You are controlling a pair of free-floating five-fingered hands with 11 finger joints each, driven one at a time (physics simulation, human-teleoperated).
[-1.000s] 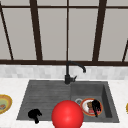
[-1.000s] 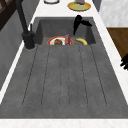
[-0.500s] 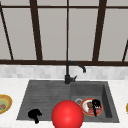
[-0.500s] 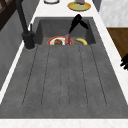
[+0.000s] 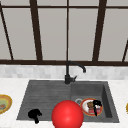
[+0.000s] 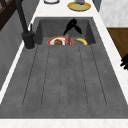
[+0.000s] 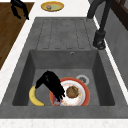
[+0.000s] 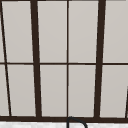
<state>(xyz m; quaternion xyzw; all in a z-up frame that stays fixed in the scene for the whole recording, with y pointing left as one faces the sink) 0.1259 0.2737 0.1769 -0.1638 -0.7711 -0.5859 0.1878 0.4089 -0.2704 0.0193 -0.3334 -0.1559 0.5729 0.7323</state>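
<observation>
My right hand (image 5: 97, 104) hangs low in the sink basin (image 7: 100, 75), over an orange-rimmed plate (image 7: 83, 96). Its straight fingers point down at the plate's near edge, by a pinkish piece of food (image 6: 67, 39). A brown round food item (image 7: 72, 91) also lies on the plate. Beside the plate lies a banana (image 7: 33, 97), just left of the hand (image 7: 50, 83) in the right side view. My left hand (image 5: 34, 114) floats with relaxed fingers at the front edge of the drainboard (image 6: 65, 75), also seen off the counter's edge (image 7: 18, 7). A big red ball (image 5: 67, 115) shows at the front.
A black faucet (image 5: 68, 74) stands behind the sink. A yellow plate with food (image 5: 3, 104) sits on the left counter, another dish (image 6: 79, 6) on the counter past the basin. A drain (image 7: 82, 79) lies behind the orange plate. Window panes (image 8: 67, 62) rise above.
The right hand has shifted slightly within the basin, toward the plate. The left hand and the red ball have not moved.
</observation>
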